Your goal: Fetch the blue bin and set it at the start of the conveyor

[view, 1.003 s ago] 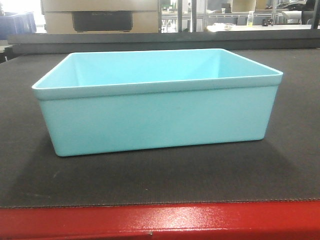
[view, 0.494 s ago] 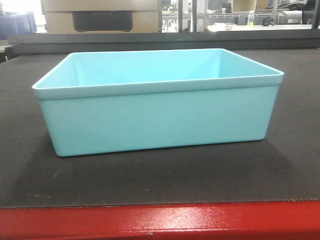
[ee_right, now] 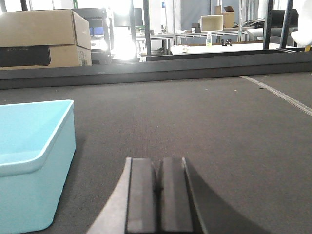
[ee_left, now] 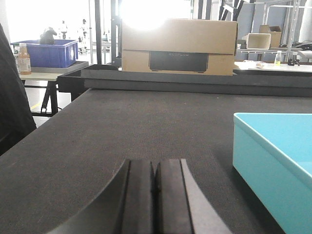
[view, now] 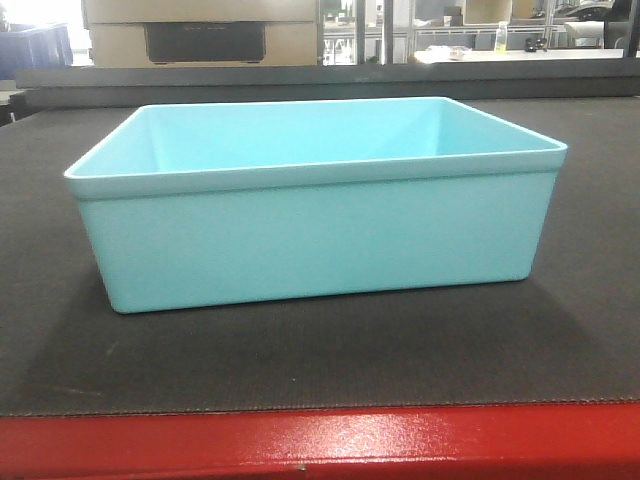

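Observation:
The blue bin, a pale turquoise tub, stands upright and empty on the conveyor start, a dark grey woven belt with a glossy red front edge. In the left wrist view my left gripper is shut and empty, over the belt, left of the blue bin and apart from it. In the right wrist view my right gripper is shut and empty, over the belt, right of the blue bin and apart from it. Neither gripper shows in the front view.
A cardboard box stands beyond the belt's raised black far rail. A dark blue ribbed bin and a bottle sit on a side table at the far left. Shelving and tables stand behind.

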`<move>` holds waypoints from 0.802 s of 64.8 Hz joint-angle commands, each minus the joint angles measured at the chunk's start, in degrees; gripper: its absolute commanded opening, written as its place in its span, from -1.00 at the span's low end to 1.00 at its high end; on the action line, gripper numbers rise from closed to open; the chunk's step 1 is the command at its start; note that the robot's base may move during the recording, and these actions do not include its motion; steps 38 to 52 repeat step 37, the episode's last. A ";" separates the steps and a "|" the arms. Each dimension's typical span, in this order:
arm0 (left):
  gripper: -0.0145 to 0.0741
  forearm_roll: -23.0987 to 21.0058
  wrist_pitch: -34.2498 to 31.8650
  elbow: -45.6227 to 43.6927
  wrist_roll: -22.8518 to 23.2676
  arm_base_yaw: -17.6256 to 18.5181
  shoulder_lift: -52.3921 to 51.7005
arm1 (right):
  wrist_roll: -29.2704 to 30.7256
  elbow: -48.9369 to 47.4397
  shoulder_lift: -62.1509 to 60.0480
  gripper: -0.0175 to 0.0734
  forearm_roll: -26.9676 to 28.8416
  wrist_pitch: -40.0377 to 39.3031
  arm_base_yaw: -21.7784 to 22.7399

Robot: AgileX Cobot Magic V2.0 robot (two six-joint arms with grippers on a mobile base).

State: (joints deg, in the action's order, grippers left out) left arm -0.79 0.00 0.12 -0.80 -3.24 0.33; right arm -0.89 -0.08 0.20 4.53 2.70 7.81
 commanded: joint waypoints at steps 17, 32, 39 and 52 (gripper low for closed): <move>-0.92 -0.43 -1.16 -0.12 -0.14 -0.04 -0.33 | 0.30 0.08 -0.20 -0.96 0.26 -1.46 0.26; -0.92 -0.43 -1.16 -0.12 -0.14 -0.04 -0.33 | 0.30 0.08 -0.20 -0.96 0.26 -1.46 0.26; -0.92 -0.43 -1.16 -0.12 -0.14 -0.04 -0.33 | 0.30 0.08 -0.20 -0.96 0.26 -1.46 0.26; -0.92 -0.43 -1.16 -0.12 -0.14 -0.04 -0.33 | 0.30 0.08 -0.20 -0.96 0.26 -1.46 0.26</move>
